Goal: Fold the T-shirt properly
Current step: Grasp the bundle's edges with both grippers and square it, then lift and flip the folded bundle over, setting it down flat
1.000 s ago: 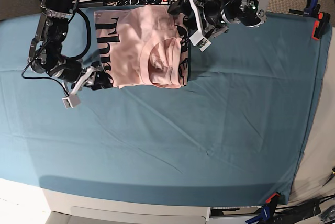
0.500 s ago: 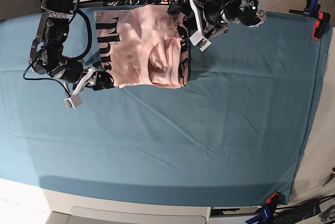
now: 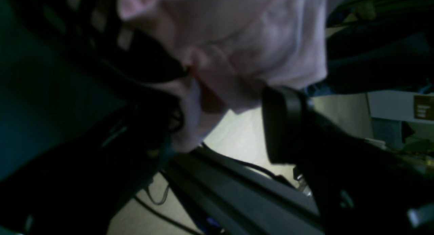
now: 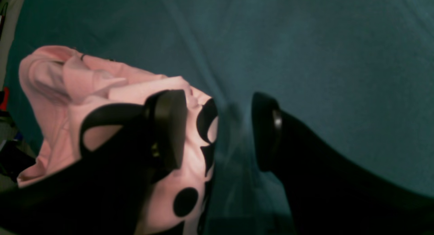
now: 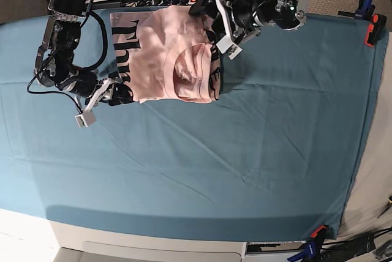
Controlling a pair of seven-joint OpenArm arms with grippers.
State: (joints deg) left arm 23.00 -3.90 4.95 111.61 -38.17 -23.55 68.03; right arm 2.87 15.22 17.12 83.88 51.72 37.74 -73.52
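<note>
Pink T-shirt (image 5: 165,54) lies folded at the far edge of the teal table cloth (image 5: 245,152), both arms at its corners

Base view: shirt sits collar-up as a rough rectangle, black lettering showing along its left side and a strip of black print on its right edge. Right gripper (image 4: 217,133) is at the shirt's near-left corner with its jaws spread apart: one finger (image 4: 168,126) rests over the printed pink fabric, the other is over bare cloth, nothing pinched between them. Left gripper (image 5: 214,26) is at the shirt's far-right corner near the table edge; wrist view is dark and blurred, one black pad (image 3: 283,124) sits just below a pink fabric fold (image 3: 237,52), second finger lost in shadow, so cannot tell whether it is clamped or released
</note>
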